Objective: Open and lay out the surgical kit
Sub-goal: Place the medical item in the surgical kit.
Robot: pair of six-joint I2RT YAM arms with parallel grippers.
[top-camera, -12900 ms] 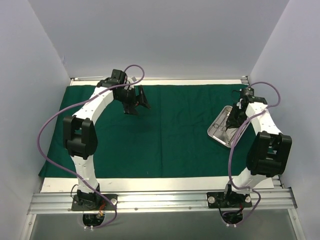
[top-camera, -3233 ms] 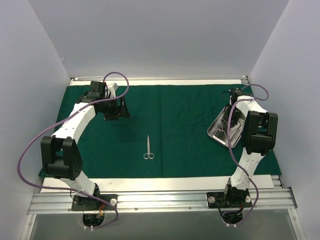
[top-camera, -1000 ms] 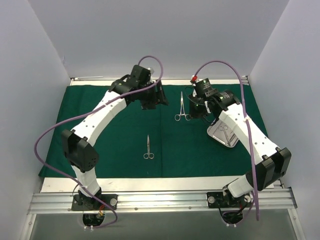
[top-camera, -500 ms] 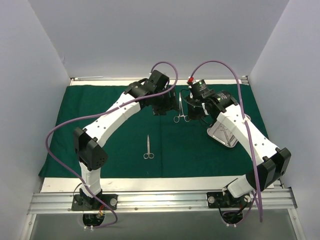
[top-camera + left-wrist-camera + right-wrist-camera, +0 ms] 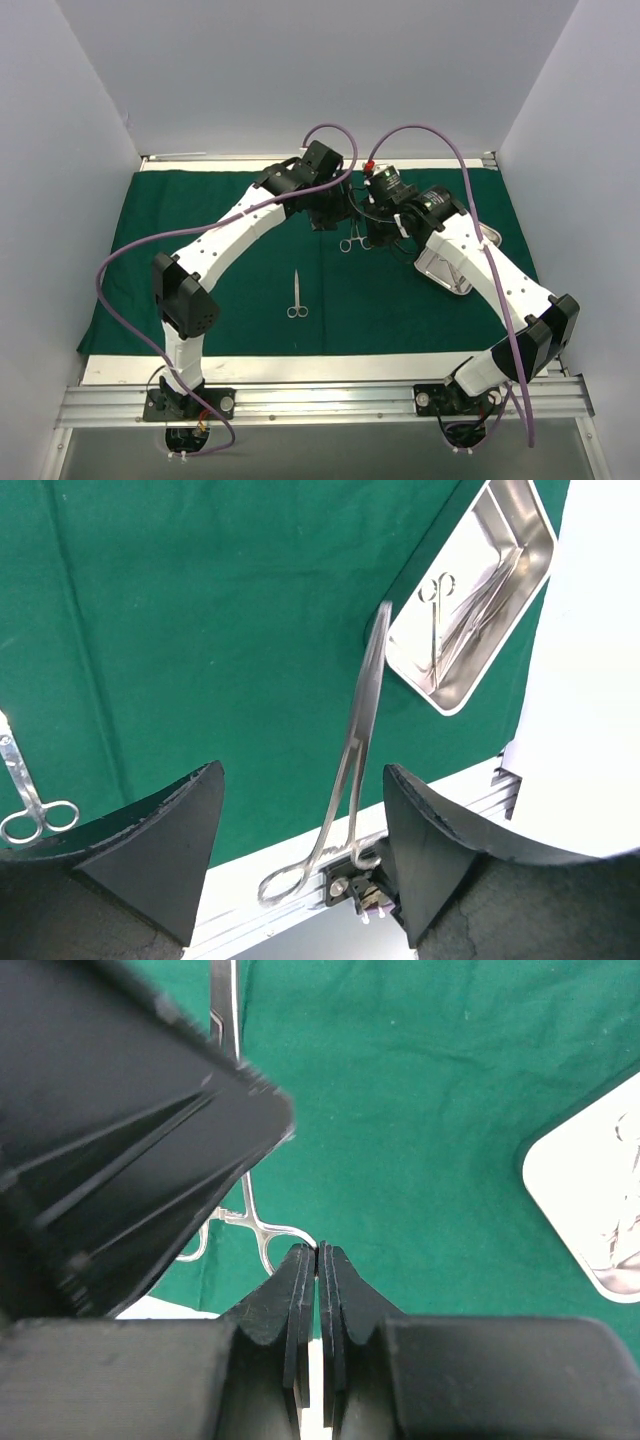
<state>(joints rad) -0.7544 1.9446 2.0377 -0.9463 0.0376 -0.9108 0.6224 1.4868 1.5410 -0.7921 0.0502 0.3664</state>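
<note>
Just left of the tray (image 5: 415,670), the right gripper (image 5: 318,1252) clenches the forceps (image 5: 360,710) by the rings. The left gripper (image 5: 302,772) has its spread jaws flanking them. Farther left, the scissors (image 5: 296,295) lie on the cloth (image 5: 230,290).

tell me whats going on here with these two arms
The right claw is shut on a ring handle of the thin silver ring-handled forceps, holding them above the dark green cloth drape. The left claw is open on either side of their shank, which looks like a handover. One pair of silver scissors lies on the drape, and more instruments sit in the shiny rectangular steel tray at the right.
</note>
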